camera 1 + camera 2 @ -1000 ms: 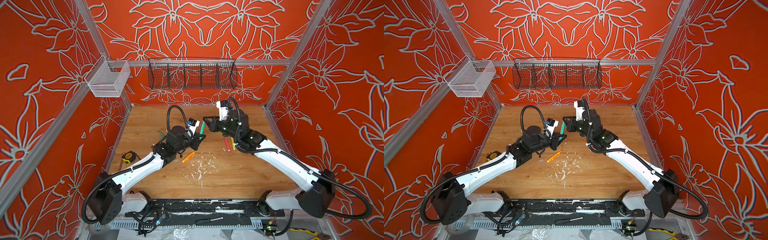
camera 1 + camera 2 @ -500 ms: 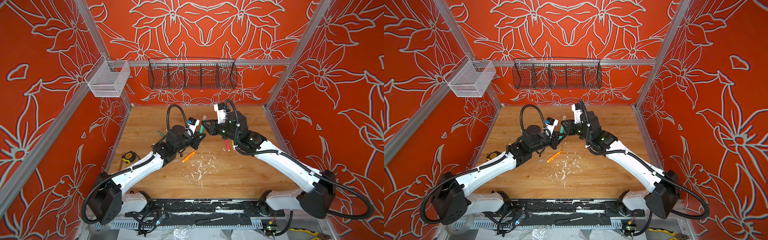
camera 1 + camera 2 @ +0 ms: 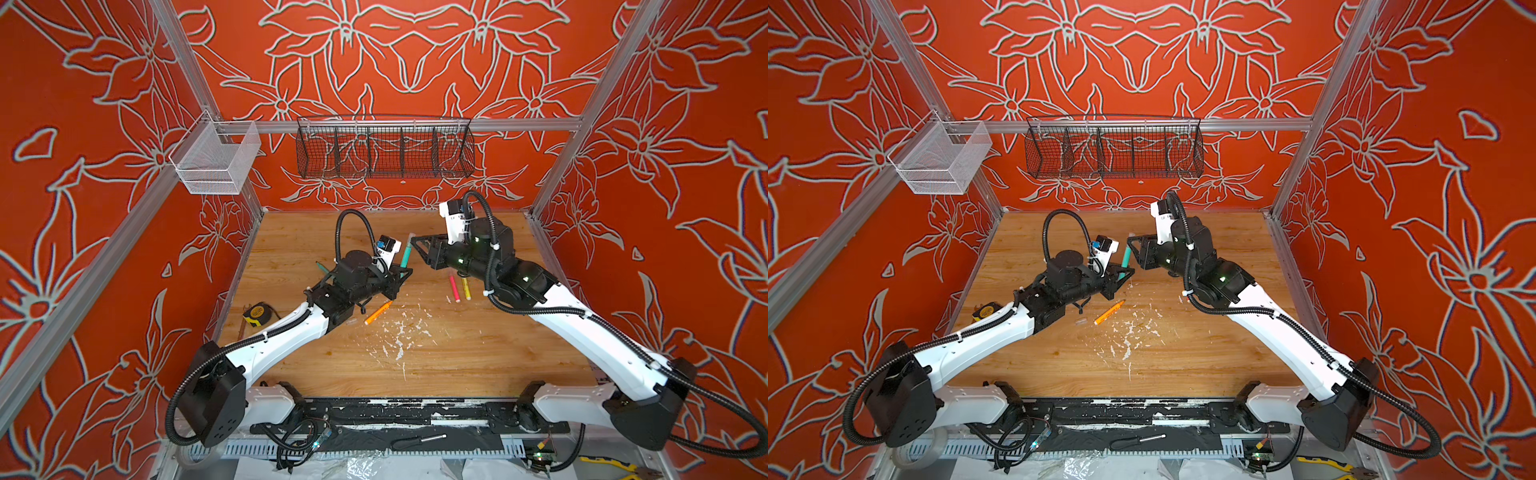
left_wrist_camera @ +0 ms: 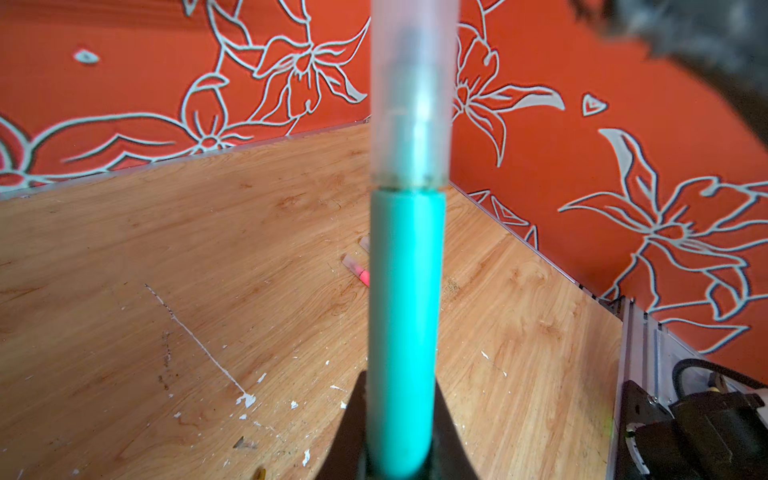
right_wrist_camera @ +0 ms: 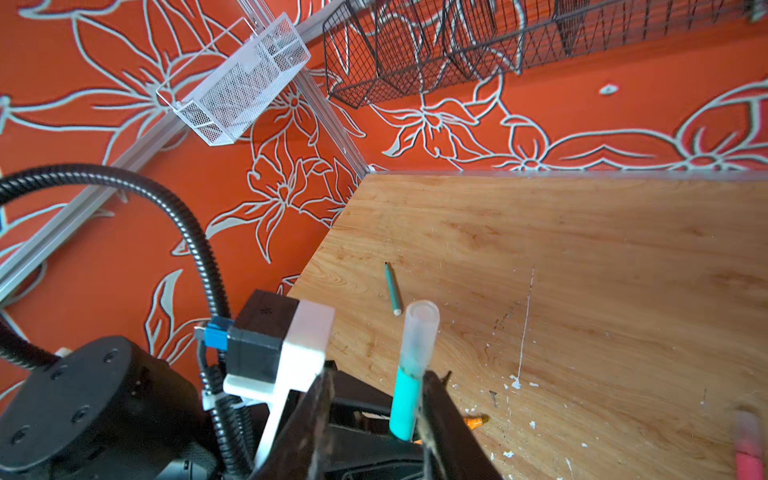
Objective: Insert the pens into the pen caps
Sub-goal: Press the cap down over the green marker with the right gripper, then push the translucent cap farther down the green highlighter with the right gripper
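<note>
clamping a slim teal pen (image 3: 405,257) (clear tubular cap (image 3: 410,240) fitted), the left tool (image 3: 398,275); right tool (image 3: 420,249) apart.

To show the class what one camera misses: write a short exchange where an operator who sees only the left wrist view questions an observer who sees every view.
Operator: What is the right gripper doing?
Observer: Its jaws stand open, close beside the cap on the held pen.
Operator: Any bare pen out of my sight?
Observer: Yes, a second teal pen lies uncapped on the table.
</note>
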Robot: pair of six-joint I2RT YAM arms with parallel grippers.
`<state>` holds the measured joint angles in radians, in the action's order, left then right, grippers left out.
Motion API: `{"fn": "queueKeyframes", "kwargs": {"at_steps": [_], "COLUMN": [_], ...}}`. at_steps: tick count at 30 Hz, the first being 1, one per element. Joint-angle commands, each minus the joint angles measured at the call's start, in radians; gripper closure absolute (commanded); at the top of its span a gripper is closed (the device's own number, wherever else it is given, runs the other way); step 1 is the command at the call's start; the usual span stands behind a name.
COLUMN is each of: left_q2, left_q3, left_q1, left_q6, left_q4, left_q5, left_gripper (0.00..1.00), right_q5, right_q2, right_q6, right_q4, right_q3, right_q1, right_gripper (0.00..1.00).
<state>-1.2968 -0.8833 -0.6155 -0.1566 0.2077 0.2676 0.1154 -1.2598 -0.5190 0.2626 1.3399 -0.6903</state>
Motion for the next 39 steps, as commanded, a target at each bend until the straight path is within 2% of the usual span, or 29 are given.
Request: {"fn": "queueKeyframes", "kwargs": {"at_steps": [1,7,15,33,37,39], "left_q2": [0.011,0.018,0.015,0.004,-0.002,-0.009], "left_q3": [0.017,0.03,0.035,0.009,0.003,-0.006], "left_q1": [-0.005,-0.005,-0.005,-0.006,-0.006,-0.006], "left_q6": [0.042,0.07,0.069,0.058,0.059,0.061], "left_q4": [0.074,0.091,0.104,0.07,0.066,0.056], "left_q5": [0.037,0.06,0.072,-0.021,-0.018,0.013], "left_gripper": [1.0,1.0,1.0,1.0,1.0,1.0], "right_q5": [-0.052,-0.007,0.055,0.125,0.149,0.125], "right_q2": [-0.028,-0.079,-0.11,-0.048,-0.045,-0.034], "right_q6": [0.037,0.036,0.043,-0.023,-0.032,-0.036], "right_q4": [0.046,0.07,0.097,0.134,0.131,0.121], "right_q3": [0.072,0.111,0.115,-0.008,-0.005,-0.004], "right_q1": [0.032,0.076,0.081,0.077,0.075,0.076], "right_gripper": [0.61,0.61,0.62,0.72,0.73,0.73]}}
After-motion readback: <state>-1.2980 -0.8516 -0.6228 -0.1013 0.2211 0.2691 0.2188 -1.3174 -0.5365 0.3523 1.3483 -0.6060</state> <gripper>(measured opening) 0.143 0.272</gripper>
